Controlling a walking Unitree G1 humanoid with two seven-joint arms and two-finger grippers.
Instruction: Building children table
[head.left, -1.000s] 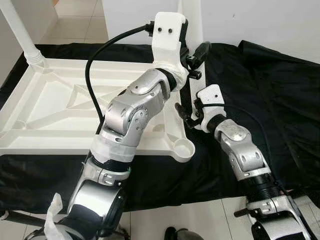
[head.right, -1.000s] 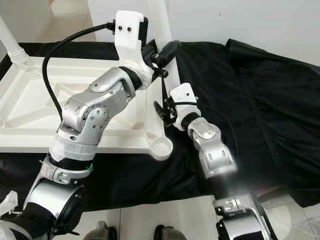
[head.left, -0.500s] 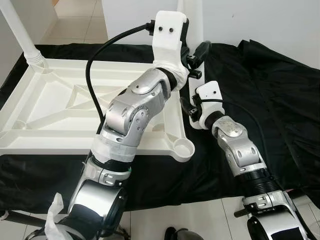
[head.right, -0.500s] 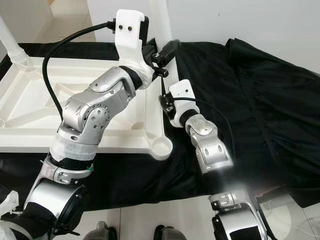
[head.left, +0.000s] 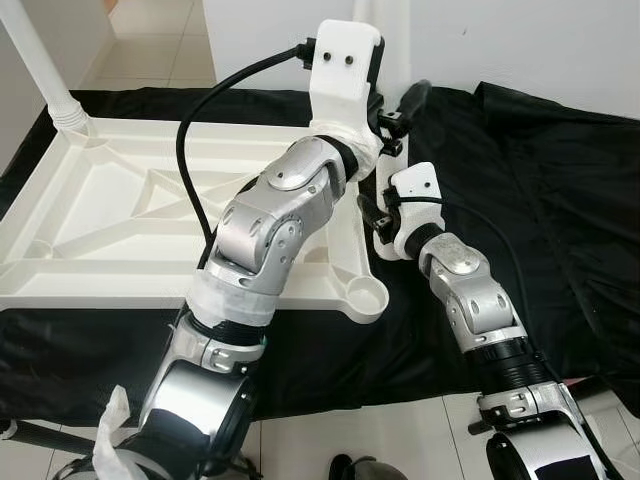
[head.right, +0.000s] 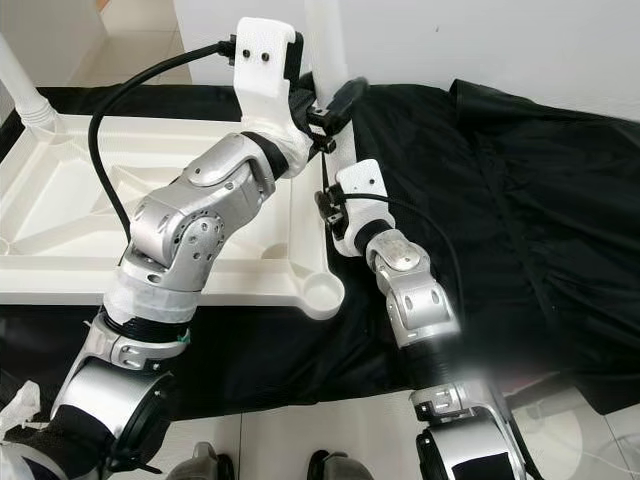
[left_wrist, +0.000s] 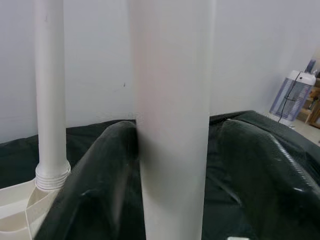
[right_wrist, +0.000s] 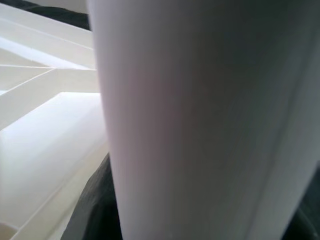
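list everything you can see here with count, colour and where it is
tabletop: 1, white, lying upside down on the black cloth
table legs: 3, white, one upright at the far left corner, one upright at the far right corner, one upright between the grippers' fingers
empty leg socket: 1, white, near right corner of the tabletop
black cloth: 1, spread under the tabletop
fan heater: 1, white, on the floor behind
left tool: fingers either side of the third leg
right tool: black, low beside that leg

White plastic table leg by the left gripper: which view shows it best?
Left wrist view: the white plastic table leg stands upright between the left gripper's black fingers. Right wrist view gives a close blur. Eye views catch a short stretch above the arms.
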